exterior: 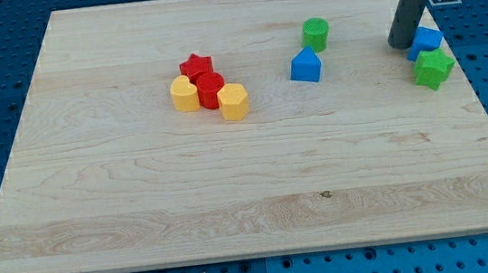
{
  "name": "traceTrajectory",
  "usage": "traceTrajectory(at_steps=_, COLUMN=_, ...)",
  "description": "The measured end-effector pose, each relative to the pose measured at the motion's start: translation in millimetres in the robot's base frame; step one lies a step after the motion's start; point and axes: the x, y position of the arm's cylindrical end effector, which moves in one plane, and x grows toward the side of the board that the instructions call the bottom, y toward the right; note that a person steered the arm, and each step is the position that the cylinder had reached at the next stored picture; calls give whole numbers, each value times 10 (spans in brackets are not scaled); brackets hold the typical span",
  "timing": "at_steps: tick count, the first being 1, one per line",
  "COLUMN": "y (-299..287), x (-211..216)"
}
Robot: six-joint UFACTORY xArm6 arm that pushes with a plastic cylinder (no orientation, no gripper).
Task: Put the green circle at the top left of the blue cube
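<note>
The rod's tip [400, 45] is just a bare end holding nothing, right beside the blue cube [426, 41]. The green circle [316, 33] sits well off toward the view's left, near a blue pentagon-ish block [306, 65].

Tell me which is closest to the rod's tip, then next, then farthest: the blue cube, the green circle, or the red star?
From my tip:
1. Blue cube, right beside it on the view's right.
2. Green circle, off to the view's left.
3. Red star, farthest left, in the red and yellow cluster.
</note>
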Motion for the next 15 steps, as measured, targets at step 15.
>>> traceTrajectory(at_steps=15, y=-939, x=-304)
